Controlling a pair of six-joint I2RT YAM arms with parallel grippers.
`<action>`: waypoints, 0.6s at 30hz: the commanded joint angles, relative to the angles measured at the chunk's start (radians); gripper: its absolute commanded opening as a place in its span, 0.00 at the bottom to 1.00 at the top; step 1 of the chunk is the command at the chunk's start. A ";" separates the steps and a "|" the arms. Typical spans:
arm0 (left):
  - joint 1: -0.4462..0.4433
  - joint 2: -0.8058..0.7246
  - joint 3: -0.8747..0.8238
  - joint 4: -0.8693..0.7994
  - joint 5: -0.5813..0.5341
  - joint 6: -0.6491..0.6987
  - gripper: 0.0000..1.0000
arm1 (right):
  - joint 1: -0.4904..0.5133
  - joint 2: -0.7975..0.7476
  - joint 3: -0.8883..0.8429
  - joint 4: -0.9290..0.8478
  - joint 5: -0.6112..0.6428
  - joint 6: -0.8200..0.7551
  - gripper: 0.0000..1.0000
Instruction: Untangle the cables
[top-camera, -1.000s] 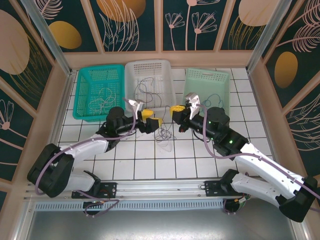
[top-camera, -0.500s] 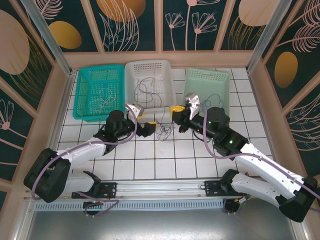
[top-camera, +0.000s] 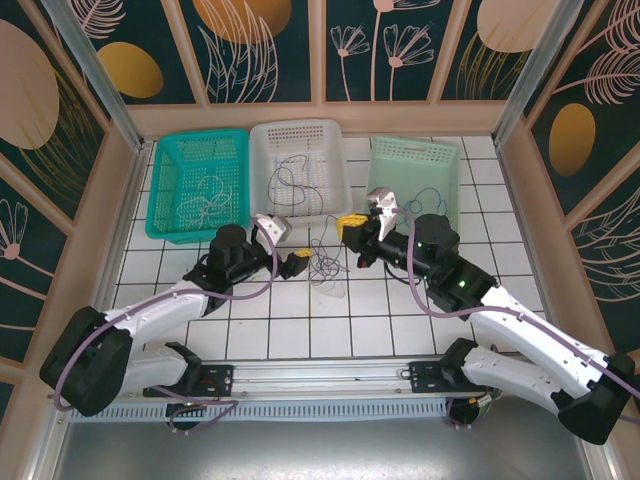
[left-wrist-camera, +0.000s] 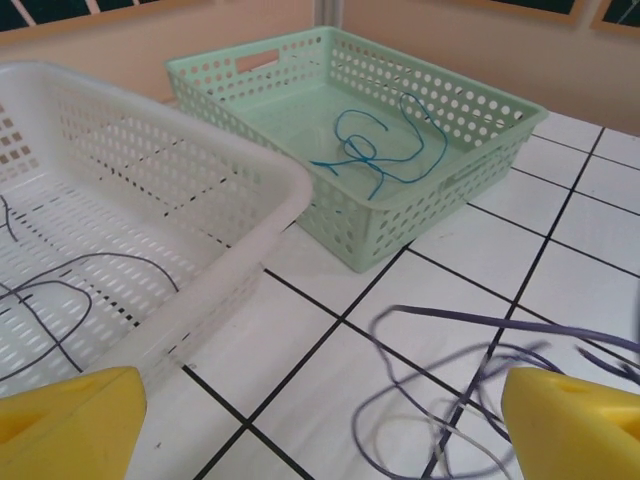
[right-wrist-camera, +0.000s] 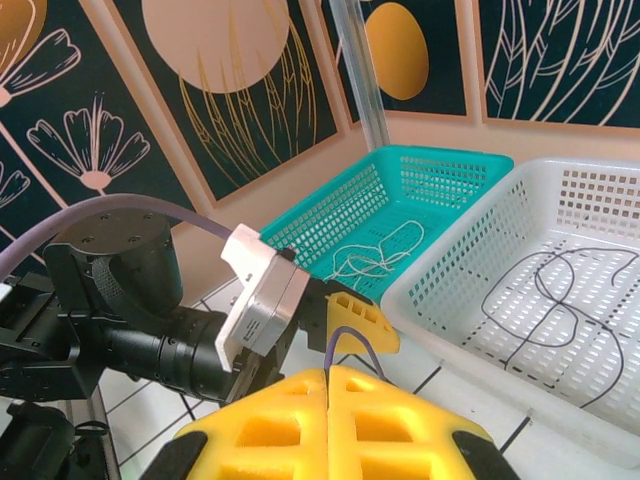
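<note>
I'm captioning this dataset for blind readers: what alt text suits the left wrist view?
A tangle of thin purple cable lies on the white tiled table in front of the left gripper, whose yellow jaws stand open. Behind it, a white perforated plastic basket holds dark cable and a pale green perforated plastic basket holds a blue cable.

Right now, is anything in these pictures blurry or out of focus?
Left wrist view: the yellow fingertips and purple cable close by look soft, while the mint basket is crisp. Right wrist view: fairly sharp, the right gripper pinching that cable. Top external view: even light, faint shadows, no strong glare.
</note>
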 joint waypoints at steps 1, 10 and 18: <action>-0.022 -0.011 -0.014 0.029 0.010 0.073 0.92 | -0.004 -0.012 0.016 0.012 -0.030 0.017 0.00; -0.030 0.044 0.005 0.100 -0.023 0.085 0.92 | -0.004 -0.013 0.019 0.024 -0.049 0.020 0.00; -0.061 0.126 0.084 0.108 -0.075 0.105 0.85 | -0.004 -0.004 0.014 0.062 -0.078 0.039 0.00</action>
